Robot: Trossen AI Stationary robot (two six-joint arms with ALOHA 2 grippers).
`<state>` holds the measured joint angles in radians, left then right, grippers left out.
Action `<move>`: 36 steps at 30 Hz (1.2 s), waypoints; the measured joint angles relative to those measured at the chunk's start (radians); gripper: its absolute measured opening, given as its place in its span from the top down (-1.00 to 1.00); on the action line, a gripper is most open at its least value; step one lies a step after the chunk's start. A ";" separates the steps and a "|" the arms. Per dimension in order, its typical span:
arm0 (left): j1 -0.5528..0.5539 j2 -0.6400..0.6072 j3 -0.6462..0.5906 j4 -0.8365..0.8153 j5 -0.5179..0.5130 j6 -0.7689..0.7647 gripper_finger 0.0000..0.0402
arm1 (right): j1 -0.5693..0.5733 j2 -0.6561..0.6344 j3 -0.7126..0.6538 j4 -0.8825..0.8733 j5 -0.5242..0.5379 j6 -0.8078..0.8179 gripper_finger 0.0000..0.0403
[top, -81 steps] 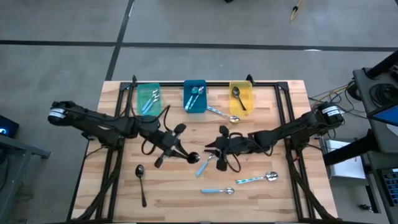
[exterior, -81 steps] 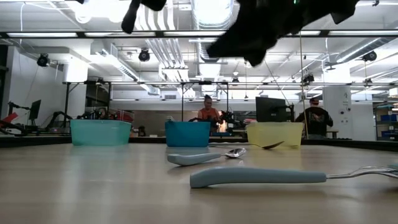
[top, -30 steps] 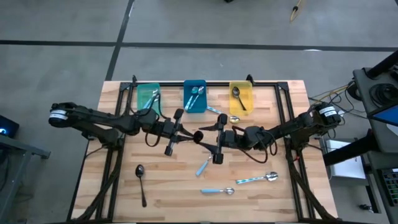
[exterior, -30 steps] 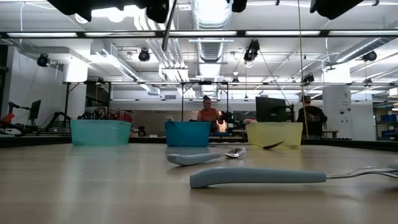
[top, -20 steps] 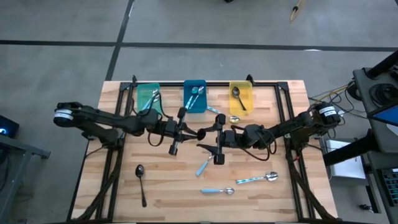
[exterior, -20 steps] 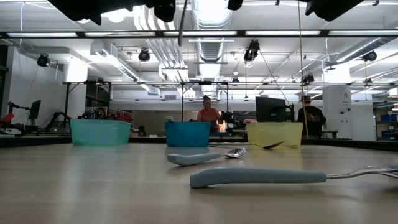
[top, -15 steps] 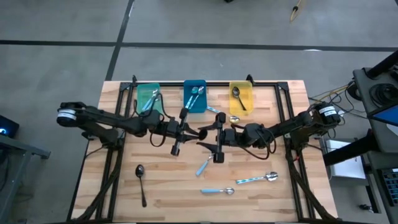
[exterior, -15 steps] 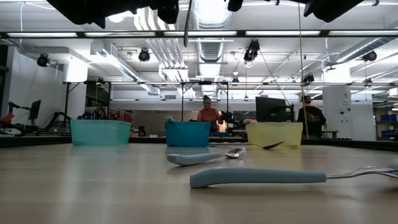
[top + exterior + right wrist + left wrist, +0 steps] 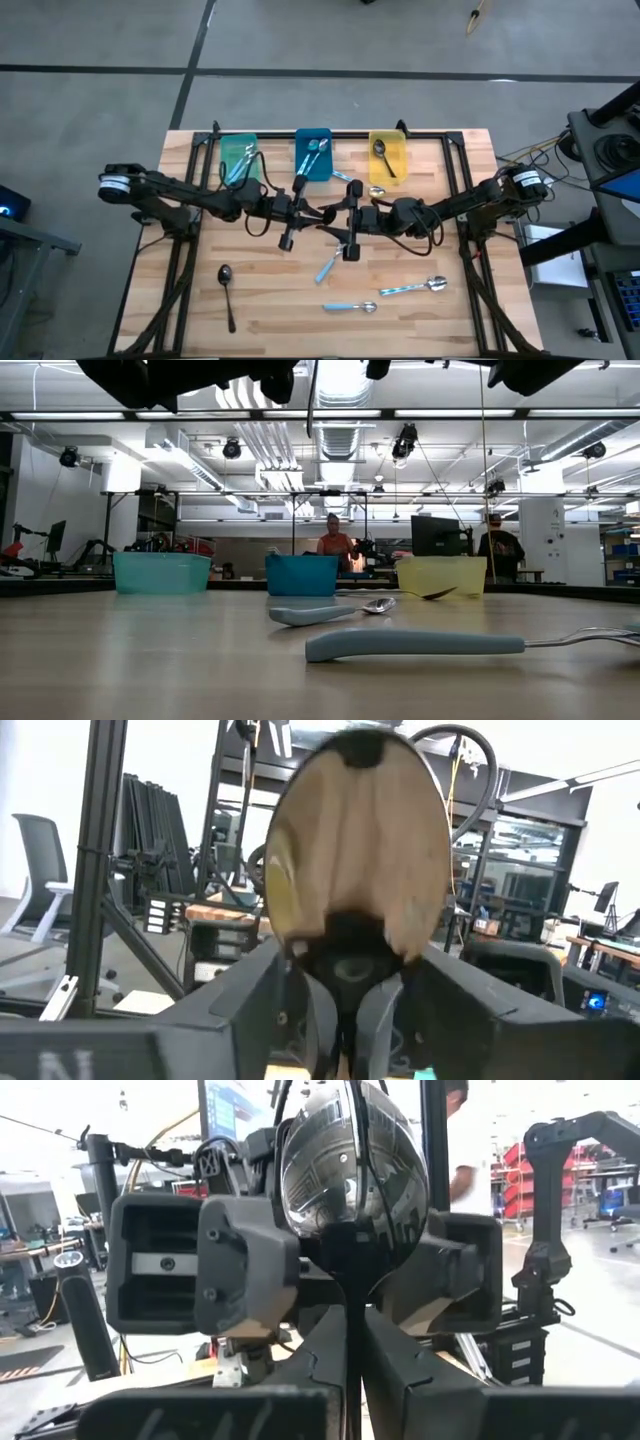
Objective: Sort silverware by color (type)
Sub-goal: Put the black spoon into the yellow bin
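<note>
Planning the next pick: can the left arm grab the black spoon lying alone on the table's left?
Probably not yet: the left gripper is shut on another dark shiny spoon, though nothing blocks the black spoon.

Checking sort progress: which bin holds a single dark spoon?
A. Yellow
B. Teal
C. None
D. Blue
A: the high view shows one dark spoon lying in the yellow bin; the teal bin and blue bin hold blue-handled ones.
</note>
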<state>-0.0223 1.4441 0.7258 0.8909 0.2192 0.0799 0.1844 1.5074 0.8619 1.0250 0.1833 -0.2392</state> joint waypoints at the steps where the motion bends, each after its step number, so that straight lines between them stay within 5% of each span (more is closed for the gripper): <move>1: 0.000 -0.001 0.000 0.001 0.000 0.000 0.99 | 0.000 0.000 0.000 0.000 0.000 0.000 0.13; 10: 0.000 -0.003 0.000 0.006 -0.002 -0.002 0.98 | 0.000 0.000 0.000 -0.007 0.006 -0.005 0.67; 24: 0.000 -0.006 0.000 -0.029 -0.001 -0.023 0.84 | 0.000 -0.005 0.000 -0.030 0.006 0.002 0.68; 36: 0.003 -0.021 -0.002 -0.090 0.000 -0.020 0.54 | 0.000 -0.015 0.000 -0.048 0.019 0.002 0.94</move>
<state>-0.0196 1.4229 0.7238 0.8008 0.2196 0.0603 0.1848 1.4921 0.8619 0.9768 0.2025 -0.2371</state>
